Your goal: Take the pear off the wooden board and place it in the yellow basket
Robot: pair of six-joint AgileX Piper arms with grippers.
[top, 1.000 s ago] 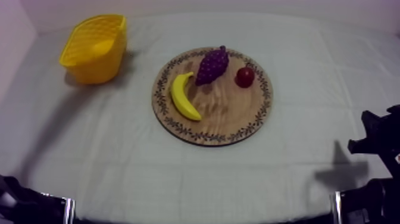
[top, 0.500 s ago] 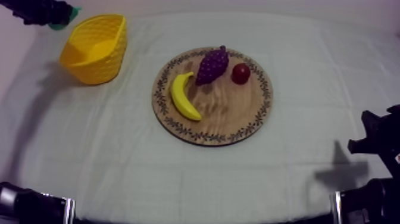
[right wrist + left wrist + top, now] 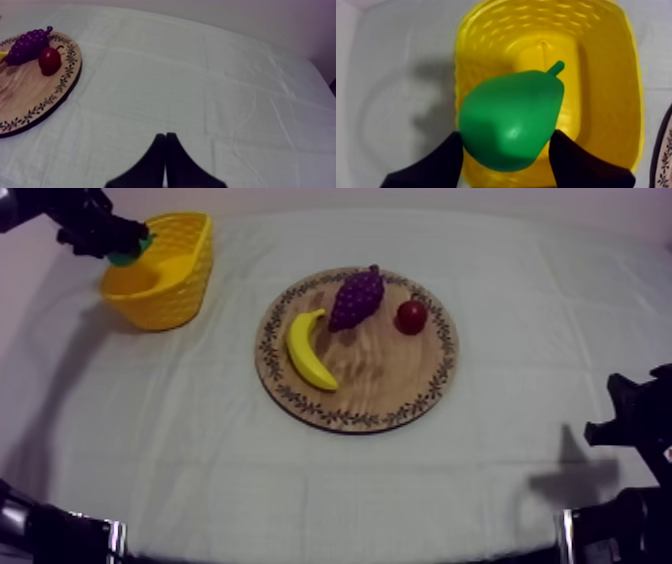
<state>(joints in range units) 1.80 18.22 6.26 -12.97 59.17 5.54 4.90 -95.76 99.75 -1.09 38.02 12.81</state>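
While gripping the pear [image 3: 511, 120] by its wide lower part, holds it over the hollow of the yellow basket [image 3: 606, 75], with the left hand [image 3: 506, 150] clamped on it, one black finger [image 3: 443, 160] at each side. Shows smooth, shiny green skin, a round belly and a short green stem pointing over the basket's inside.

Finds the basket near the far left corner of the worktop [image 3: 500, 468], well apart from the round wooden board [image 3: 370, 378], with bare cloth between them. Keeps on the board a banana [image 3: 308, 350], a bunch of grapes [image 3: 357, 296] just beside its tip, and a small red fruit [image 3: 411, 316] near the patterned rim. Rests the right hand [image 3: 165, 150] over bare cloth beside the board, fingers together as a narrow wedge.

From above, hides most of the pear behind the left hand; leaves a bit of green at the basket's rim. Cannot tell whether the pear touches the basket.
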